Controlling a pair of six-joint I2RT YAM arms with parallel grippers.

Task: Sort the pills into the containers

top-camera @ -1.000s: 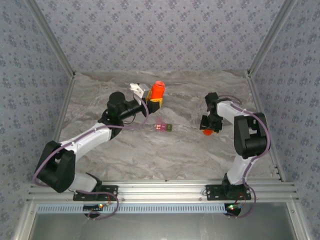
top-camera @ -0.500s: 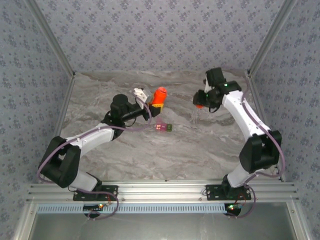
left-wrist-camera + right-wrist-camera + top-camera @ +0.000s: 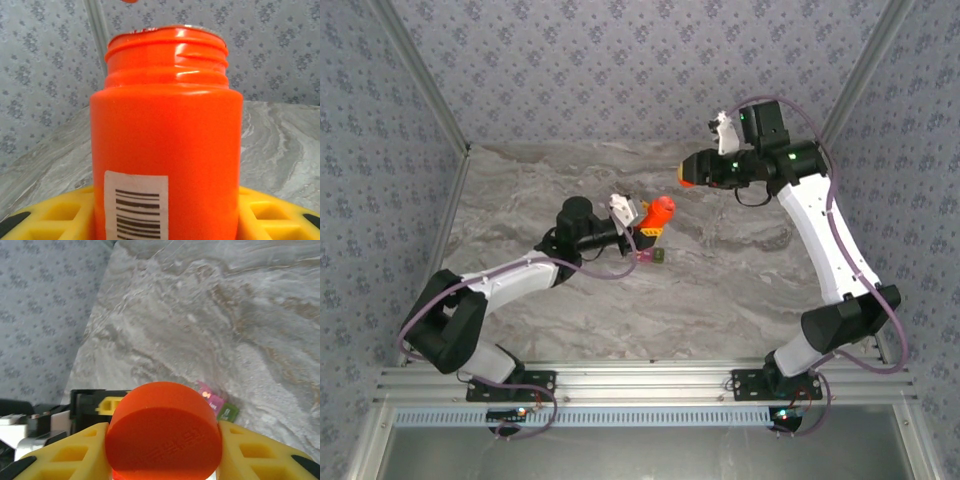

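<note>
Well, over the marble counter point(image 3: 720, 290) both arms have shifted within the last second. The right arm, which sat low at the right side, has swung up and back. Its right hand point(image 3: 692, 172) is clamped on the orange cap point(image 3: 162, 432) and holds it high above the far part of the counter. The left arm has brought the orange bottle point(image 3: 658, 212) forward and tipped it. Its left hand point(image 3: 648, 226) is clamped round the bottle's body, just beyond the containers point(image 3: 655, 257), which lie mid-counter, close under that hand. So the bottle is open and brought to the box, and I judge putting the cap back on to be the step at hand, not yet begun.

The left wrist view adds to the overhead one a bare threaded mouth and a barcode label. The right wrist view looks past the cap down onto the pink and green compartments, but what lies in them is too small to tell.
</note>
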